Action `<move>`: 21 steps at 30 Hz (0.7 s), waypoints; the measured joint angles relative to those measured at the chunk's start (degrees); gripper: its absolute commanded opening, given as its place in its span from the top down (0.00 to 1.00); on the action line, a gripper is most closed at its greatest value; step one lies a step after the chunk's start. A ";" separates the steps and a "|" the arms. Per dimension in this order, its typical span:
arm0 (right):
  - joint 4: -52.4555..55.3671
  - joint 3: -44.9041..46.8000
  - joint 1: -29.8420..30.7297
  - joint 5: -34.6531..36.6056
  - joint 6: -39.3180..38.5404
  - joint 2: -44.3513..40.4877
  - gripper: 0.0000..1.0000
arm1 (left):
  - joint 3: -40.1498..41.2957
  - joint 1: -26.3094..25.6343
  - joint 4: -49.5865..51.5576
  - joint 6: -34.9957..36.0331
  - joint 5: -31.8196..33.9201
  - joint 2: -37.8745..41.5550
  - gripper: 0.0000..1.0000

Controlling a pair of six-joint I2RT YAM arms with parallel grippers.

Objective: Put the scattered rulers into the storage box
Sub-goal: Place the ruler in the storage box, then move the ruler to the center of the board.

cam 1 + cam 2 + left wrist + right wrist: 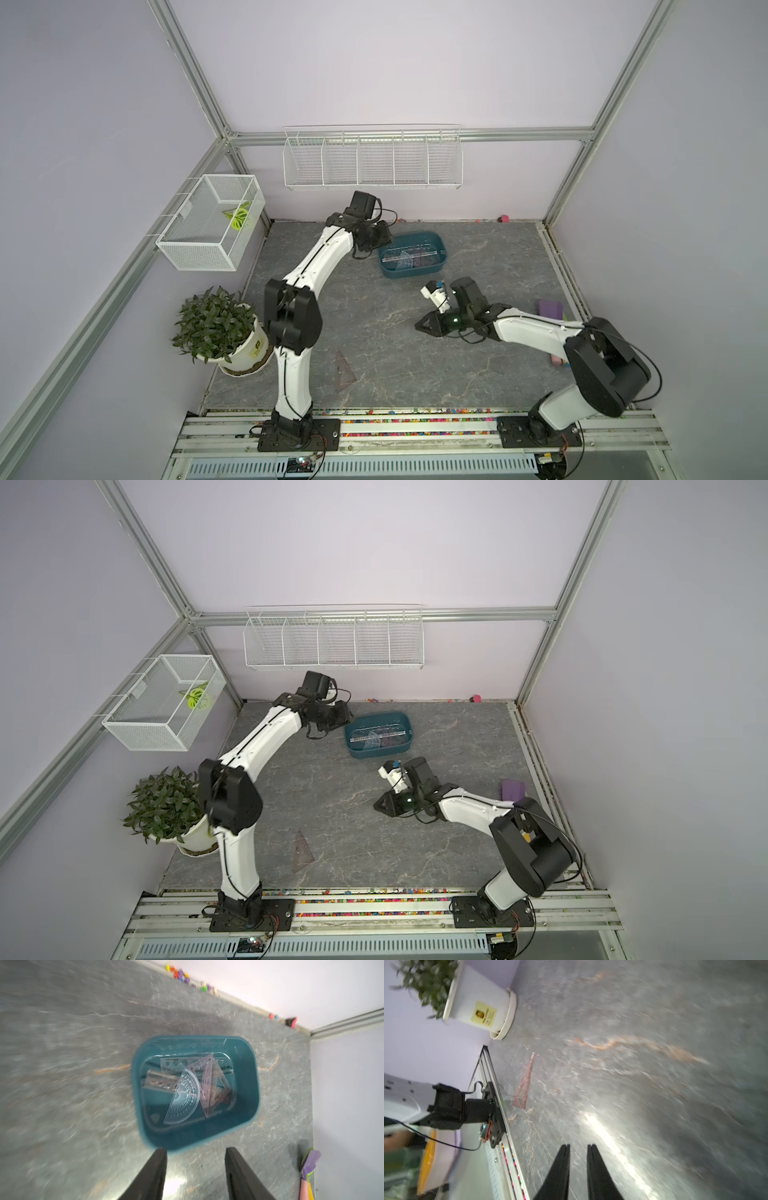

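The dark teal storage box (pixel 409 272) (pixel 374 752) stands at the back middle of the grey table. Inside it lie several rulers: a bluish protractor (pixel 185 1097), a brownish triangle (pixel 207 1084) and straight strips (pixel 162 1082). One brownish triangle ruler (pixel 344 374) (pixel 302 852) (pixel 524 1086) lies flat near the front edge. My left gripper (pixel 368 249) (pixel 196 1150) hangs open and empty just left of the box. In mid-table, my right gripper (pixel 417 327) (pixel 578 1146) stands low, its jaws a little apart with nothing between them.
A potted plant (pixel 216 328) stands at the front left. White wire baskets hang on the left wall (pixel 208 232) and the back wall (pixel 372 160). A purple toy shovel with a pink handle lies at the right edge.
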State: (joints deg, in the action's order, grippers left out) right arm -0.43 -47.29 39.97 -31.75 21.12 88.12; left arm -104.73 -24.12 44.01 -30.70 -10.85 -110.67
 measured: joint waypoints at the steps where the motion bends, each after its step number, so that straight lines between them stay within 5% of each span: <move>1: 1.14 -2.16 3.37 2.16 -1.57 -0.26 0.60 | 4.48 0.04 -0.50 -0.39 1.29 4.13 0.49; 4: 4.48 -8.66 12.02 7.65 -5.16 1.64 0.45 | 16.92 0.92 -1.38 -1.81 4.68 14.36 0.50; 12: 17.09 -29.62 25.81 20.81 -10.05 20.87 0.43 | 40.54 11.15 -2.01 -4.04 8.46 27.85 0.48; 21: 29.55 -43.89 30.27 27.26 -11.41 32.37 0.43 | 44.68 19.06 -3.58 -5.27 9.14 39.06 0.45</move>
State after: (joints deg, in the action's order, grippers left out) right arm 29.12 -91.18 70.24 -4.49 9.72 120.49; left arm -60.05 -5.06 40.42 -35.97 -1.72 -71.61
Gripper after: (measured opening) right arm 0.571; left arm 0.548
